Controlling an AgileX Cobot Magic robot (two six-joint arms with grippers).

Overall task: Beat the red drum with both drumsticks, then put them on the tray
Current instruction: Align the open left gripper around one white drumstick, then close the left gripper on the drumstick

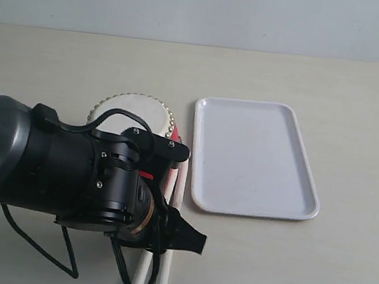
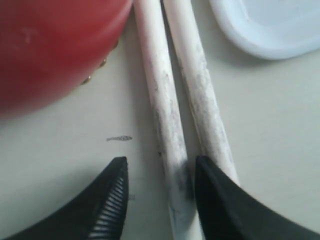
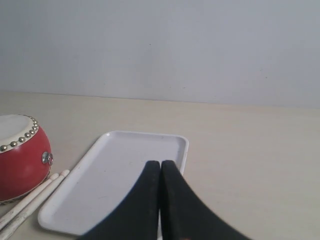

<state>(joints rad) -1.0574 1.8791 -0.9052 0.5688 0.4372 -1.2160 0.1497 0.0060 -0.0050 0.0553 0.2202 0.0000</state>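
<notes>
This looks like a robot test bench in a lab; a plain pale beige tabletop (image 1: 326, 274) runs to a bare grey-white wall (image 1: 208, 7) on the far side; a black robot arm (image 1: 38, 163) trailing loose cables (image 1: 27, 241) reaches in from the near left; a red drum (image 1: 134, 109) and white tray (image 1: 258, 159) sit mid-table under flat, even light.

The left arm (image 1: 45, 164) extends low and nearly level, its bulky dark wrist tipped downward at the end. The left gripper (image 2: 160, 167) points down with jaws partly open, ribbed pads facing inward. The right gripper (image 3: 160, 172) has its two black fingers pressed flat together, seemingly held level.
</notes>
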